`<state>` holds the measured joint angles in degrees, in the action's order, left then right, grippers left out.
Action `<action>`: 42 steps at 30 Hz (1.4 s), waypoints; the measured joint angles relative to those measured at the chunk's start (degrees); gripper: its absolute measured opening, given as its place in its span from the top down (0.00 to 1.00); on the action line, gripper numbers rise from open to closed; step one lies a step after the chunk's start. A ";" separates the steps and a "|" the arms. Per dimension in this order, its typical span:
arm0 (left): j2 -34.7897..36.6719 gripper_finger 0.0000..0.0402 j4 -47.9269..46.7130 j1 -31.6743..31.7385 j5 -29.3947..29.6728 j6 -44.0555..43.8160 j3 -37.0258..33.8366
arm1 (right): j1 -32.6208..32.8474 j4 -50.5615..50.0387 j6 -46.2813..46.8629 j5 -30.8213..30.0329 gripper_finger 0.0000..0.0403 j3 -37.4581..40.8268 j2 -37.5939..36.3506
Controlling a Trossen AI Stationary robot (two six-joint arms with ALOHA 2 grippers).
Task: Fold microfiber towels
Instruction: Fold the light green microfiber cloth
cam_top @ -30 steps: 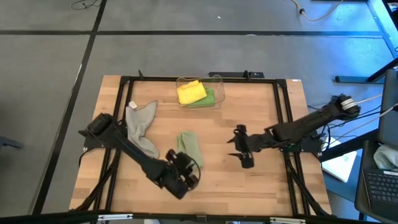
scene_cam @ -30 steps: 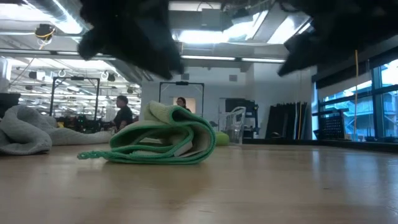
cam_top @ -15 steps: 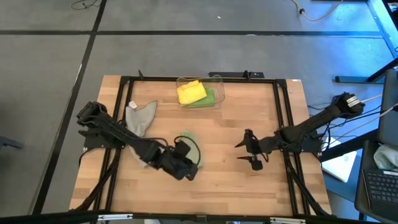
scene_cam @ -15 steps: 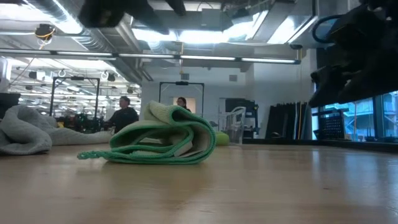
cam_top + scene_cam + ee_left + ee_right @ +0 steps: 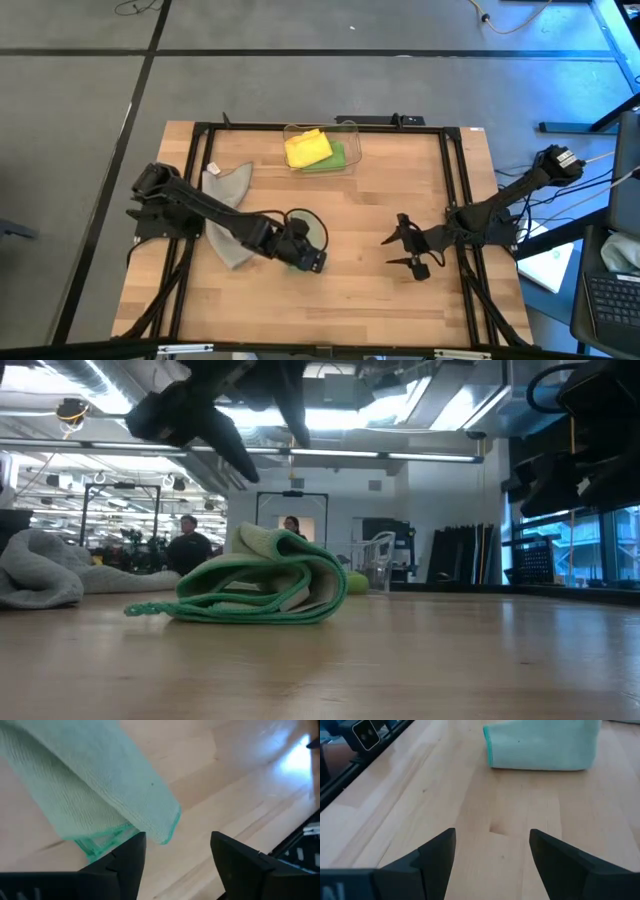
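Note:
The pale sage green towel (image 5: 265,590) lies folded in several layers on the wooden table, near its middle. My left gripper (image 5: 177,857) hovers open just above the towel's near end (image 5: 305,224), with nothing between its fingers. My right gripper (image 5: 408,252) stands open over bare wood to the right of that towel (image 5: 540,745) and points toward it. A grey towel (image 5: 225,195) lies crumpled at the left, partly under my left arm. The yellow towel (image 5: 306,147) and the bright green towel (image 5: 335,158) lie in the clear bin (image 5: 349,128).
The clear bin stands at the table's far edge, in the middle. A black frame (image 5: 455,180) runs along the table's sides. Bare wood lies between the sage towel and my right gripper. People show in the room beyond the table in the low view.
My left gripper has stayed over the sage towel's near end, rolling almost on the spot. My right gripper has drawn back toward the table's right edge and sunk. The sage towel has kept its shape and place.

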<state>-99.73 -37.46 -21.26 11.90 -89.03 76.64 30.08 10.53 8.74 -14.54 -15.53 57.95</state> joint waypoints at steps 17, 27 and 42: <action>-6.12 0.40 2.32 2.08 -4.53 -5.29 -0.02 | 0.25 -0.56 -0.41 -0.90 0.36 0.00 0.01; -7.57 0.40 1.43 2.56 -6.45 -5.16 0.11 | 0.25 -0.62 -1.28 -0.95 0.36 0.00 0.03; -8.91 0.43 2.41 3.74 -6.94 -2.24 -0.07 | 0.21 -1.21 -1.72 -1.02 0.36 0.00 0.03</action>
<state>-108.64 -35.05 -17.52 4.95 -91.27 76.58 30.29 9.32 7.03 -15.56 -15.53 57.98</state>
